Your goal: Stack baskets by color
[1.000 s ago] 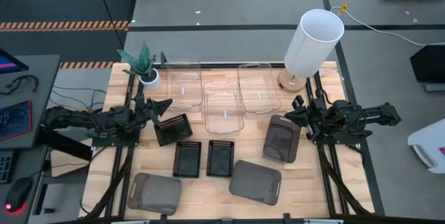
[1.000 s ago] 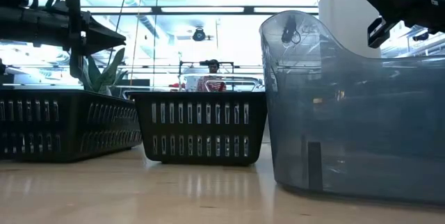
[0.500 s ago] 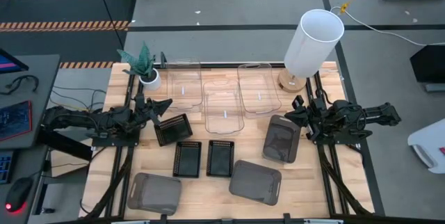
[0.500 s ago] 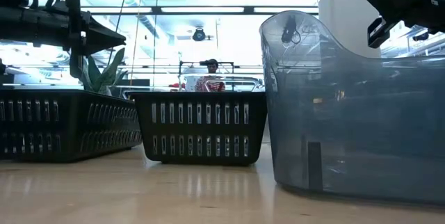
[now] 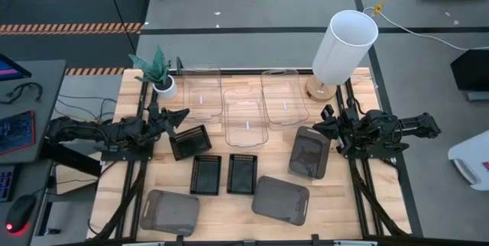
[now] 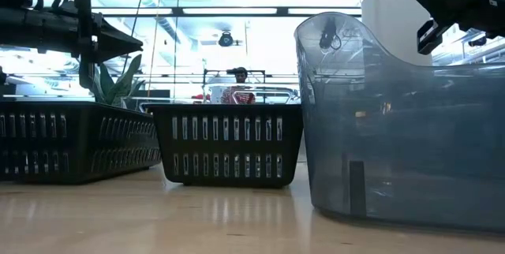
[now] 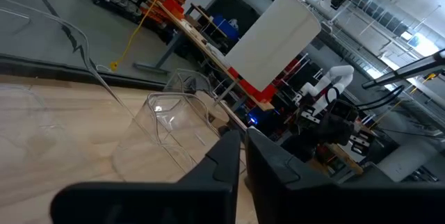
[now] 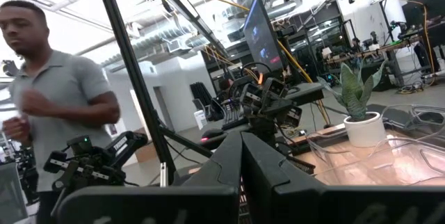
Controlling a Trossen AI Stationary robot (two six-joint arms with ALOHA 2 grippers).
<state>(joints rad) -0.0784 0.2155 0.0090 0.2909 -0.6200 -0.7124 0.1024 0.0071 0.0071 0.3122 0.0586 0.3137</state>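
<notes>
Overhead and level views of a pale wooden surface (image 5: 221, 204) carrying nine rectangular plastic baskets, none yet stacked. Three clear transparent baskets lay along the far side: one (image 5: 202, 91) beside a small white plant pot with a green plant (image 5: 163, 84), a second (image 5: 246, 116) in the middle, a third (image 5: 284, 98) nearest the tall white cylinder (image 5: 344, 46). Three small black slatted baskets occupied the centre: one (image 5: 190, 141) tilted, just beside the left end effector (image 5: 180, 115), and two (image 5: 205, 174) (image 5: 242, 173) side by side, square to the surface edge. Three larger dark grey baskets with rounded corners lay toward the near and right sides: one (image 5: 170, 212) at the near left, one (image 5: 281, 199) near centre, one (image 5: 309, 153) just beside the right end effector (image 5: 321, 127).

The left end effector hovered above the surface between the plant pot and the tilted black basket, its fingers (image 7: 224, 158) together and holding nothing. The right end effector hovered at the right side of the surface, its fingers (image 8: 229, 156) likewise pressed together and empty. In the right wrist view, a person in a grey shirt (image 8: 52, 92) stood beyond the surface.
</notes>
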